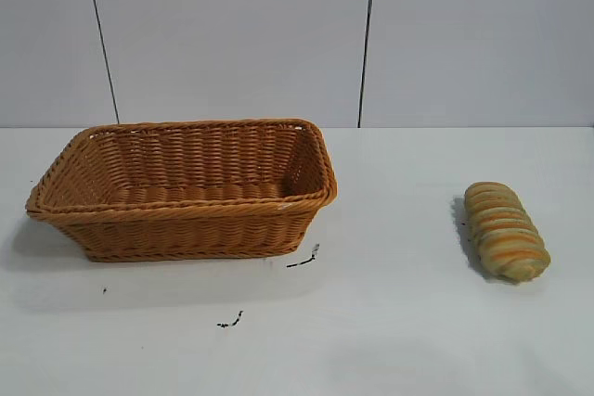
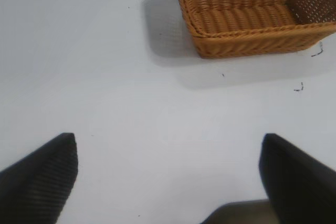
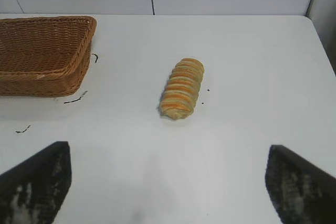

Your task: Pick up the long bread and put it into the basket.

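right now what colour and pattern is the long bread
The long bread is tan-yellow with orange-brown crosswise stripes; clearest in the right wrist view.

Lab-style test bench: bare white table, plain grey panelled wall, pen marks.

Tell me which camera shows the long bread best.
The right wrist view: the long bread lies whole near the centre, its stripes clear, ahead of the open right claw. The exterior view shows it whole too, smaller, at the right. The left wrist view misses it entirely.
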You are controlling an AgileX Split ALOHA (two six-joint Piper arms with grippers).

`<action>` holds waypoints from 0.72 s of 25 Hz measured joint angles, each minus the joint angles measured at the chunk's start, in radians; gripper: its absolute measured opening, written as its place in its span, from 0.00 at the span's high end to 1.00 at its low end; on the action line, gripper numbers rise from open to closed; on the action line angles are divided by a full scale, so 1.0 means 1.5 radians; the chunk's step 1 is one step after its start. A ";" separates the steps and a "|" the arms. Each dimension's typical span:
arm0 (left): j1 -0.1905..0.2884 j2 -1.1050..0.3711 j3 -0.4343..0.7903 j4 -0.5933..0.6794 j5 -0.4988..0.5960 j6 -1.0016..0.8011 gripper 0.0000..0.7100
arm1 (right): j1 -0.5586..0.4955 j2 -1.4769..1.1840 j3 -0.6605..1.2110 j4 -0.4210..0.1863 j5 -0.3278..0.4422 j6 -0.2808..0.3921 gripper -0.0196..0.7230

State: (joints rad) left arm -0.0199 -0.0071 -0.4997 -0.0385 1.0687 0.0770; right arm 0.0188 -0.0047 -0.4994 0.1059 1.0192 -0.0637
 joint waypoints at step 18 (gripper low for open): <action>0.000 0.000 0.000 0.000 0.000 0.000 0.03 | 0.000 0.083 0.000 0.003 -0.001 0.020 0.05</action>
State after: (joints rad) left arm -0.0199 -0.0071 -0.4997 -0.0385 1.0687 0.0770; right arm 0.0188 0.1202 -0.4994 0.1099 1.0183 -0.0335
